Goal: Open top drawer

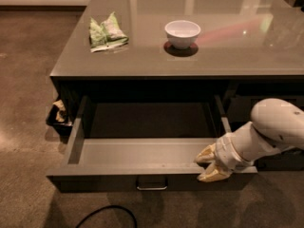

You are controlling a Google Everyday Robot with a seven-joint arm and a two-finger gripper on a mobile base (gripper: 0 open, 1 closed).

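Observation:
The top drawer (142, 151) stands pulled far out from under the grey counter (156, 56), its plain grey inside bare. Its dark front carries a small bar pull (152, 184) at the centre. My gripper (209, 164) is at the drawer's front right corner, its yellowish fingertips (207, 155) over the front edge, well to the right of the pull. The white arm reaches in from the right.
A white bowl (182, 33) and a crumpled green packet (107, 31) lie on the counter. A small dark bin (59, 118) with rubbish stands on the floor at the left of the cabinet. A black cable (104, 213) lies on the floor in front.

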